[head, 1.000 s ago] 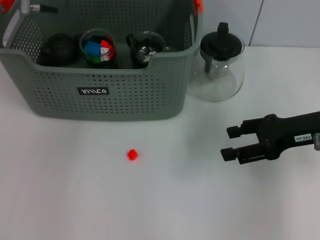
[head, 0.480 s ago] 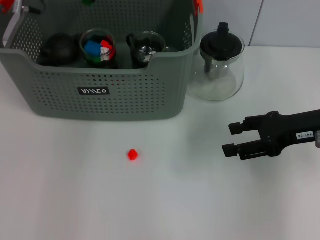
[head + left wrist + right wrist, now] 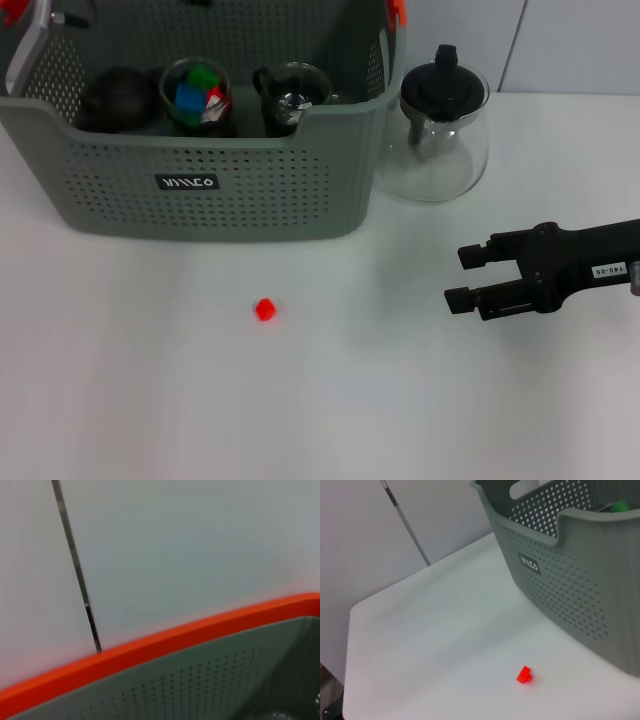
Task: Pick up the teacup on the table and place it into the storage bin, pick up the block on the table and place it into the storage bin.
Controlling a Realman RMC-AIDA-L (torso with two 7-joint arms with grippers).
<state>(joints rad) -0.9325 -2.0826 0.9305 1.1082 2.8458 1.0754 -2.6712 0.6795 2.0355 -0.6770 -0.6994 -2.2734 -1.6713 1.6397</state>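
The red block (image 3: 264, 309) lies alone on the white counter (image 3: 150, 400), a little left of the frame's centre in the head view, in front of the storage bin (image 3: 200, 190) and well apart from it. In the right wrist view the same block (image 3: 524, 675) sits low in the frame, with the bin's perforated wall (image 3: 570, 580) rising at the right.

The grey-green bin fills the upper left of the head view, with a small black label on its front wall and an orange clip (image 3: 398, 10) at its upper right corner. Inside, along the front wall, stand a dark round pot (image 3: 115, 98), a glass cup (image 3: 194, 95) holding green, blue and red pieces, and a clear teacup (image 3: 290, 95).

Just beside the bin's right end stands a glass teapot (image 3: 440, 130) with a black lid.

The right tool (image 3: 462, 277) hovers at the right of the frame, its two black fingers spread wide and holding nothing, pointing toward the block yet well apart from it.

The left tool does not show; its wrist view sees only the bin's orange rim (image 3: 150, 650) and a wall behind.
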